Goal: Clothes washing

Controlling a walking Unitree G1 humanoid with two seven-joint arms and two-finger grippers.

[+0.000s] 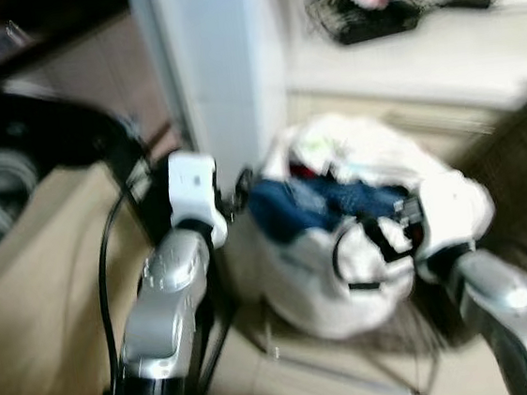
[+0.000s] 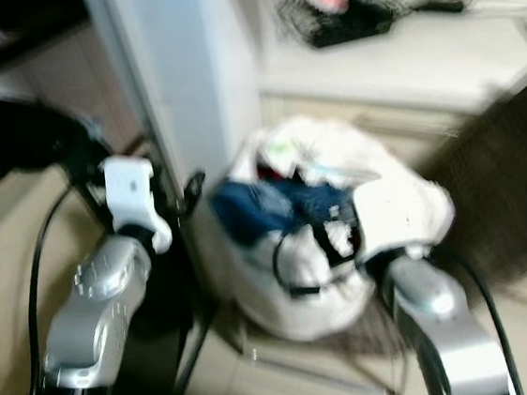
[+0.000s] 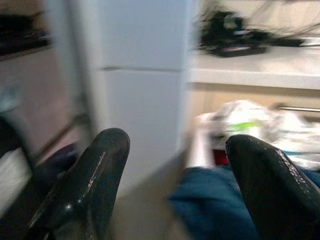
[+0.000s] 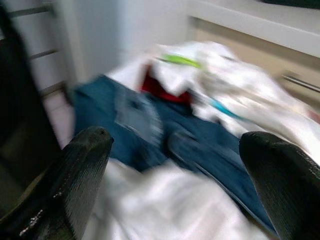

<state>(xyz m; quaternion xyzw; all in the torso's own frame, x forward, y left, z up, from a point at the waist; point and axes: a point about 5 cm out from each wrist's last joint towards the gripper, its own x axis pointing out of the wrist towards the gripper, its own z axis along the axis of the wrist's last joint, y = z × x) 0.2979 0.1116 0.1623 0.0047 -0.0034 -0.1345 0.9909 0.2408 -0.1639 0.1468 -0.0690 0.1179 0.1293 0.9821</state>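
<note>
From where I stand, the job looks to be at the gathering stage: the clothes are not yet lifted out. To do this well I'd want the robot to steady itself first, since everything is smeared with motion, then come down over the blue cloth and take a deep bite of fabric instead of nipping a fold.

Nearest are the two silver arms. The right end effector (image 4: 175, 180) hangs just above the laundry with its fingers (image 4: 75, 170) spread wide, holding nothing; I can't say for sure whether it brushes the cloth. The left end effector (image 3: 175, 185) is also spread wide and empty, off to the left of the heap, beside the white cabinet (image 1: 221, 60).

Just beyond them sits the laundry bag (image 1: 349, 292) on a metal frame, stuffed with a blue garment (image 1: 311, 202), white pieces and a bit of red.

Farther back a pale tabletop (image 1: 418, 49) carries a tangle of dark cables (image 1: 368, 21).
</note>
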